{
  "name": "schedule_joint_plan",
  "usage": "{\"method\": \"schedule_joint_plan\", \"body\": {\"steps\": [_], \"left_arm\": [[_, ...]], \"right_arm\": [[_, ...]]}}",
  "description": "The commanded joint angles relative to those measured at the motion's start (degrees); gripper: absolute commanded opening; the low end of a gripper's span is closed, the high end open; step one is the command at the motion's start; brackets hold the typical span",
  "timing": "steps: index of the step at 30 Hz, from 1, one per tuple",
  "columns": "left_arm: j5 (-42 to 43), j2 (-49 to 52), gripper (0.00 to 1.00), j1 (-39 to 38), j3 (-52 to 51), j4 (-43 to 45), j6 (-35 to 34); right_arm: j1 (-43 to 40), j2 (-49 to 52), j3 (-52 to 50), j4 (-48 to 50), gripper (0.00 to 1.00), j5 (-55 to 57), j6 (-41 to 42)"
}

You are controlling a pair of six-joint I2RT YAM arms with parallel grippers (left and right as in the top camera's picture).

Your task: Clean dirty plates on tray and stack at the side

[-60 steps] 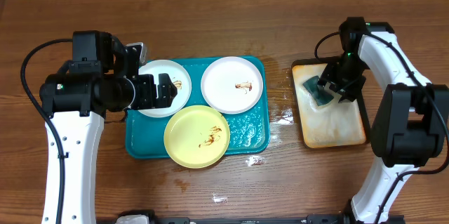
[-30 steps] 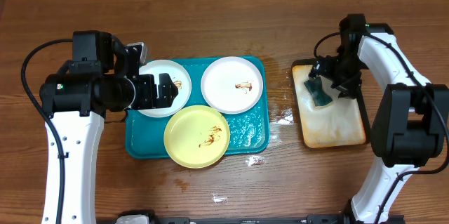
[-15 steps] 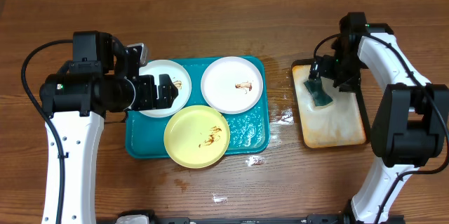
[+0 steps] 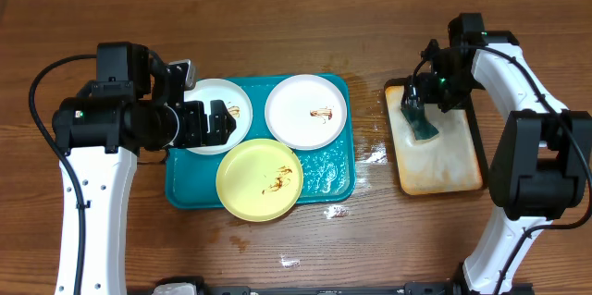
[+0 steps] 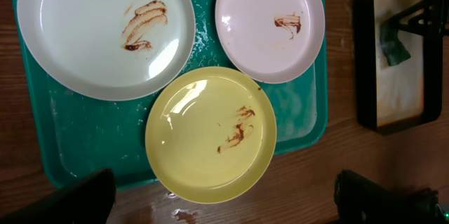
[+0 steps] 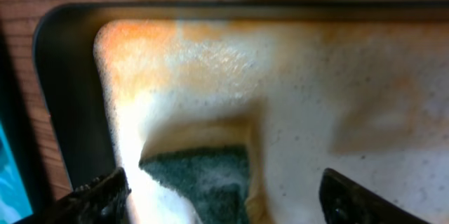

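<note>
Plates: three on the teal tray (image 4: 326, 182), none stacked. White plate (image 4: 218, 99) at far left, white plate (image 4: 306, 111) at far right, yellow plate (image 4: 260, 179) at the near edge, hanging over the rim. Each has a brown smear. The tray floor is wet. Brown wood table (image 4: 277, 27) with wet patches and droplets right of the tray. A black-rimmed tray (image 4: 467, 177) sits further right with a stained beige, foamy inside (dark green sponge (image 4: 422, 123) lying in it). Left gripper (image 4: 220, 121) hovers over the left white plate, fingers spread, holding nothing. Right gripper (image 4: 413, 101) is over the sponge, fingers wide either side, not clamped on it.
</note>
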Motion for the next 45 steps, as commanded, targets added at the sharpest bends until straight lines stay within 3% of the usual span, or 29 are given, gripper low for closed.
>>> {"method": "schedule_joint_plan", "body": {"steps": [1,3,7,18,24,30,45], "left_arm": [[1.1,0.3,1.00,-0.4,0.4,0.0,-0.5],[1.1,0.3,1.00,-0.4,0.4,-0.1,-0.5],[1.1,0.3,1.00,-0.4,0.4,-0.1,-0.5],[1.0,0.3,1.00,-0.4,0.4,-0.1,1.2],[1.0,0.3,1.00,-0.4,0.4,0.0,1.2],[1.1,0.3,1.00,-0.4,0.4,0.4,1.2],[1.1,0.3,1.00,-0.4,0.4,1.4,1.2]], "right_arm": [[-0.3,0.1,-0.1,-0.8,0.82,-2.2,-4.0],[-0.3,0.1,-0.1,-1.5,0.90,-3.4,-5.3],[-0.3,0.1,-0.1,-2.9,0.95,-4.1,-5.4],[-0.2,-3.0,-0.1,-6.5,0.87,-5.1,-5.4],[-0.1,-3.1,-0.2,-8.1,0.76,-6.6,-5.8],[-0.1,-3.1,-0.3,-7.7,0.84,-6.8,-6.4],[-0.2,-3.1,-6.9,-1.1,0.77,-6.5,-6.4]]}}
